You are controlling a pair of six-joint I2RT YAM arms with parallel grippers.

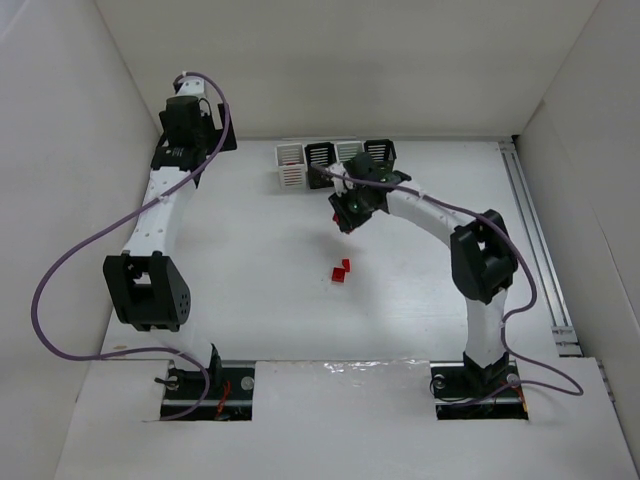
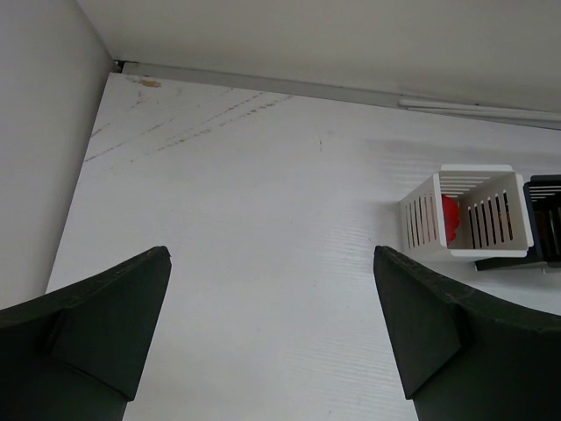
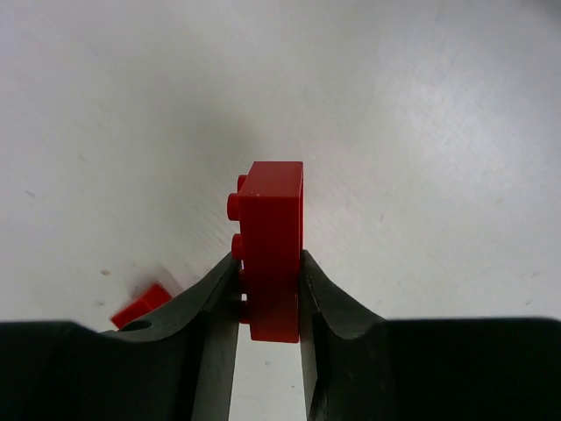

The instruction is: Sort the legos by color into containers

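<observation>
Closest to the lens, the right gripper [image 3: 270,289] was pinched shut on a red brick [image 3: 273,237], its curved black fingers [image 3: 206,303] pressing the studded side and the one opposite while the studs faced left and most of the block stood out beyond the tips. It appeared to hang clear of the white table [image 3: 421,132], between the loose red bricks [image 1: 341,270] lying in the open and the row of bins [image 1: 335,160] at the far side. Hard moulded plastic, glossy and square-edged, the brick looked nearly weightless and quite rigid, so it would not crush. The likelier trouble was slip or twist, since studs and a smooth wall met smooth pads over a narrow strip near one end. Flat opposing faces would have been the sensible place to hold, not the studded one. Four small slatted bins alternated white and black, thin-walled and probably light enough to be nudged. One white bin [image 2: 419,224] held something red [image 2: 450,219]. Over by the far left corner the left gripper [image 2: 270,263] hung with its matte wedge fingers spread wide, holding nothing, well apart from the bricks
</observation>
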